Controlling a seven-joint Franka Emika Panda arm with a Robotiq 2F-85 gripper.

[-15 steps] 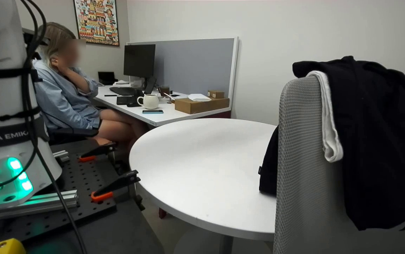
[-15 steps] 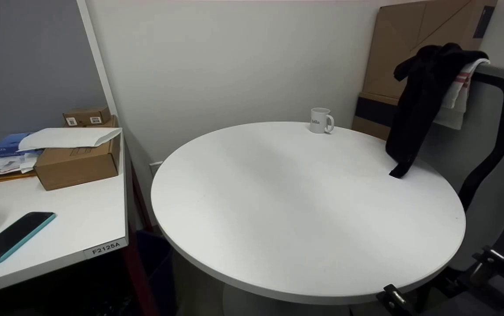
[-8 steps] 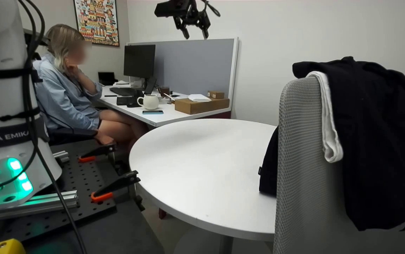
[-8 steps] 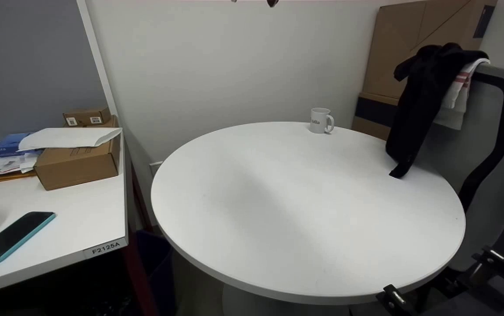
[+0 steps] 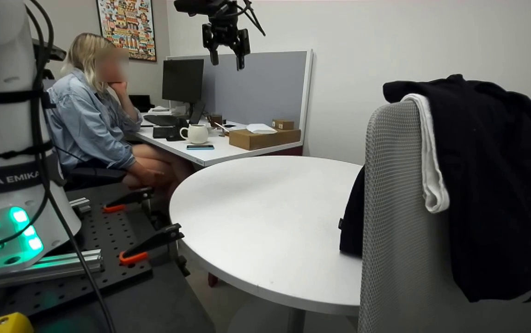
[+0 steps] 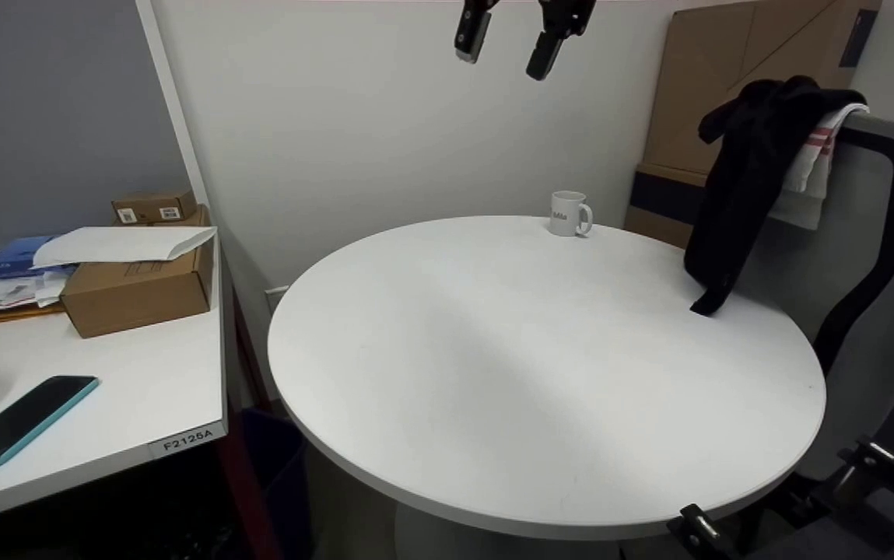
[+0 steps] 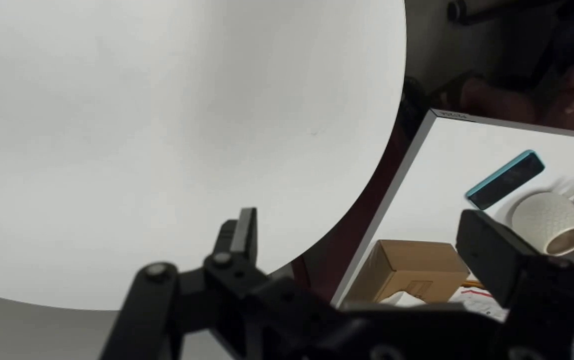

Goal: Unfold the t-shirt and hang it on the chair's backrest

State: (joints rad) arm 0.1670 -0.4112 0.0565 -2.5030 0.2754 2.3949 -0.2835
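The t-shirt (image 5: 501, 194), as I judge it, is the dark garment draped over the backrest (image 5: 394, 194) at the right; its cut cannot be read for certain. Going from the left, a seated person (image 5: 87, 111) and a desk (image 5: 221, 146) come first, then the claw (image 5: 227, 64), well above the round surface (image 5: 270, 222), its fingers (image 5: 214, 56) spread and nothing between them. Next is a white cloth (image 5: 436, 199), tucked between the backrest and the t-shirt's left edge, and last the t-shirt itself. I expect it to be light, limp and hard to damage, likelier to bunch or slide than to hold a shape. The best hold is probably a loose lower corner; at the top fold a deep pinch could drag the white cloth along.

In an exterior view a white mug (image 6: 566, 215) stands near the surface's far edge, then a narrow end (image 6: 727, 225) of the t-shirt hangs toward the surface (whether touching, I cannot tell), then red stripes (image 6: 820, 138) mark the white cloth. The broad panel (image 5: 505, 240), away from the surface, shows in an exterior view. The wrist view takes in neither backrest nor t-shirt.
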